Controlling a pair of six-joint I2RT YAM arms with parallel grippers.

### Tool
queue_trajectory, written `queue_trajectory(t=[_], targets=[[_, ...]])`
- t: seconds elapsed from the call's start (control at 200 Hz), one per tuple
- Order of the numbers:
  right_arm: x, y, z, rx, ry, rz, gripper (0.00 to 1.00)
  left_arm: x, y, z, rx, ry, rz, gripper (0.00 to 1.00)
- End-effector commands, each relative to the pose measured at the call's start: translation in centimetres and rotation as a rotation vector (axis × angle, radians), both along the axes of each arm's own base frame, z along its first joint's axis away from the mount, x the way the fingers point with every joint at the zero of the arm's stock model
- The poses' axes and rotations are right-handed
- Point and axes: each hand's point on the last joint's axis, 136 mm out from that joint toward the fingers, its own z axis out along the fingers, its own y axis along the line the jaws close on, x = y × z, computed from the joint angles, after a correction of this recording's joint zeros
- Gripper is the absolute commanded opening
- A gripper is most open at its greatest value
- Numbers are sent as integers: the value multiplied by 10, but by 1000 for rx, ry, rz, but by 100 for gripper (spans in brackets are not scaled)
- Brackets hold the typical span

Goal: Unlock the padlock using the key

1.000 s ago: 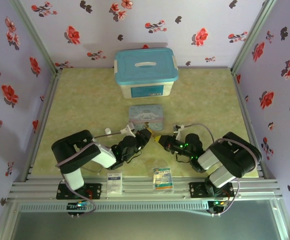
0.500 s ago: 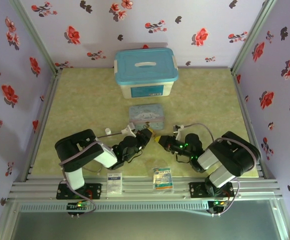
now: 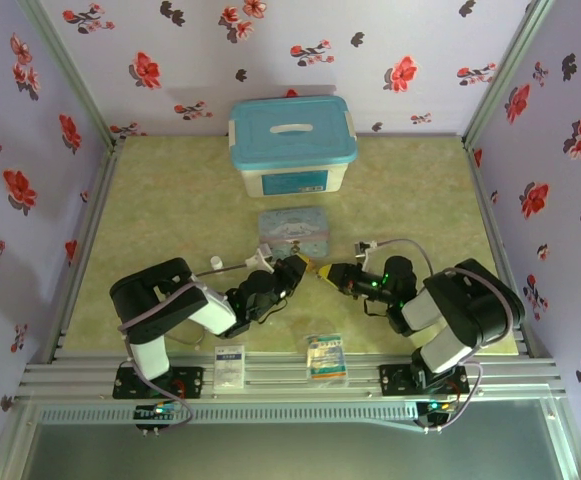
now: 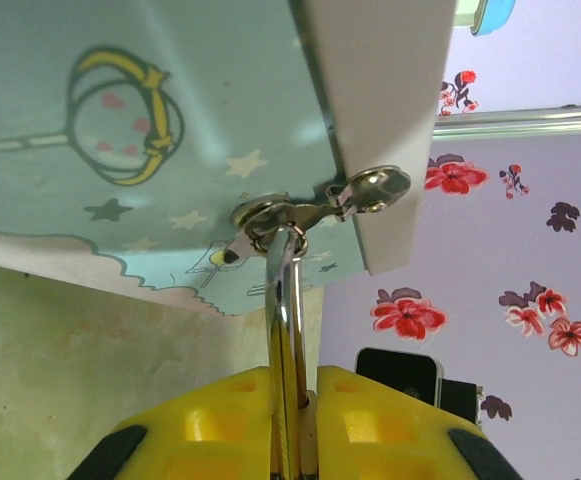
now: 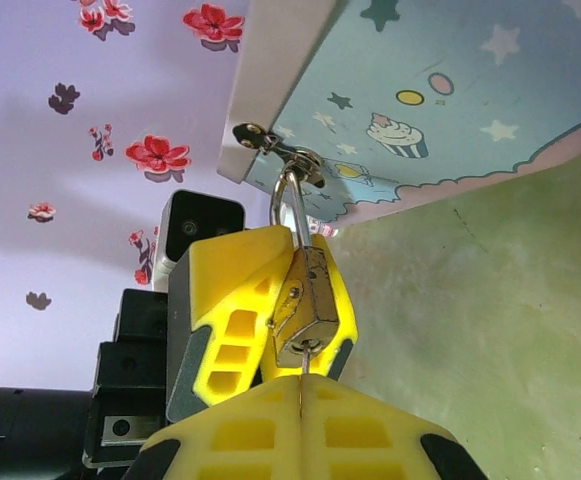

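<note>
The brass padlock (image 5: 307,305) hangs by its shackle (image 5: 295,205) from the hasp of the cartoon tin (image 3: 292,232). My left gripper (image 4: 295,400) is shut on the padlock, its yellow fingers (image 5: 235,300) clamped on either side of the body. In the left wrist view the shackle (image 4: 283,300) runs up from between the jaws to the hasp ring (image 4: 270,213). My right gripper (image 5: 303,385) is shut on the thin key (image 5: 301,365), whose tip sits in the keyhole at the padlock's underside. In the top view both grippers meet in front of the tin, around the padlock (image 3: 309,267).
A white box with a blue lid (image 3: 292,143) stands behind the tin. Two small sachets (image 3: 229,366) (image 3: 325,357) lie at the near edge. A grey camera cable (image 3: 395,245) curls by the right arm. Flowered walls close in on three sides.
The right wrist and forearm have shifted slightly back and to the right, and the padlock has moved a little toward the tin. Both grips stay as they were.
</note>
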Motion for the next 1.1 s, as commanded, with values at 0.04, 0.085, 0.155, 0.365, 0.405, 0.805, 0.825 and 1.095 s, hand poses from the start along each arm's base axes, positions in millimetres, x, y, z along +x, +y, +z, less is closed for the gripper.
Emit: queue_trajectory(t=[0.04,0.085,0.155,0.365,0.405,0.805,0.825,1.095], targets=[[12,3,8,17,-37,-15,0,-12,-25,33,-112,-51,-103,0],[11,6,7,17,-30,-12,0,-12,-26,35,-115,-56,-102,0],[10,10,6,16,-26,-8,0,-11,-26,37,-120,-60,-101,0],[14,12,4,12,-11,-56,0,-12,-26,34,-111,-59,-103,0],[13,14,5,9,-19,-66,0,-11,-26,34,-112,-56,-101,0],[26,6,0,-8,-17,-127,0,-15,-24,27,-94,-46,-108,0],[27,6,0,-1,-8,-124,0,-16,-23,26,-93,-44,-108,0],[20,-4,-23,-12,103,-93,0,-14,-21,20,-68,-49,-100,0]])
